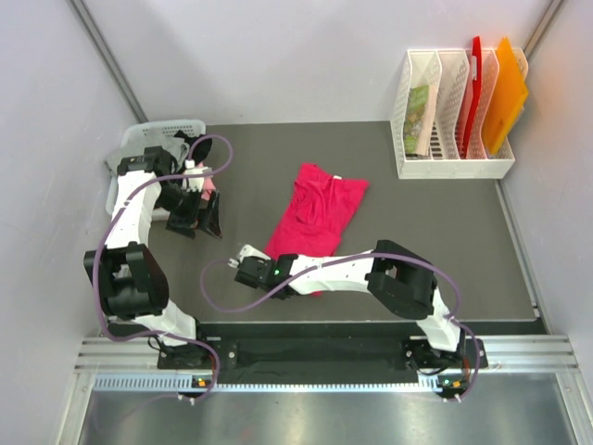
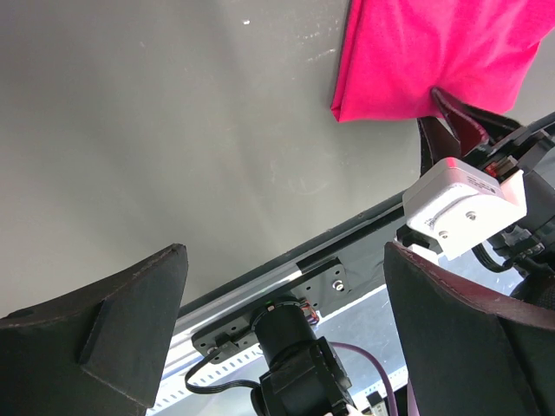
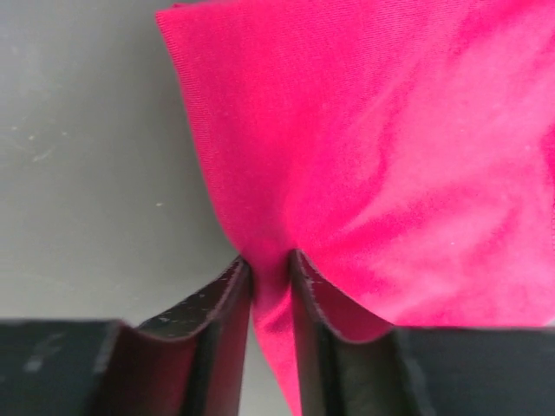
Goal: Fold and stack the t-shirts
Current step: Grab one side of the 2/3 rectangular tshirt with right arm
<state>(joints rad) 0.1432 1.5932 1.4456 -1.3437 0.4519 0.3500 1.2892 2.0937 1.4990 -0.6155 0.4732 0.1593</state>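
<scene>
The crimson-red t-shirt (image 1: pixel 320 209) lies crumpled lengthwise in the middle of the dark table. My right gripper (image 1: pixel 275 266) is at the shirt's near hem and is shut on a pinch of the red cloth (image 3: pixel 390 130), with the fold squeezed between the jaws (image 3: pixel 270 260). The left wrist view shows the same shirt (image 2: pixel 434 52) and one dark right finger (image 2: pixel 458 126) at the hem. My left gripper (image 1: pixel 196 222) hovers at the table's left, well left of the shirt. It is wide open and empty (image 2: pixel 286 321). Grey, pink and black clothes show in the basket at the back left.
A white mesh basket (image 1: pixel 162 130) stands at the back left, partly hidden by my left arm. A white file rack (image 1: pixel 454 169) at the back right holds a red folder (image 1: pixel 475 83) and an orange folder (image 1: pixel 508 93). The base rail (image 2: pixel 260 282) runs along the near edge.
</scene>
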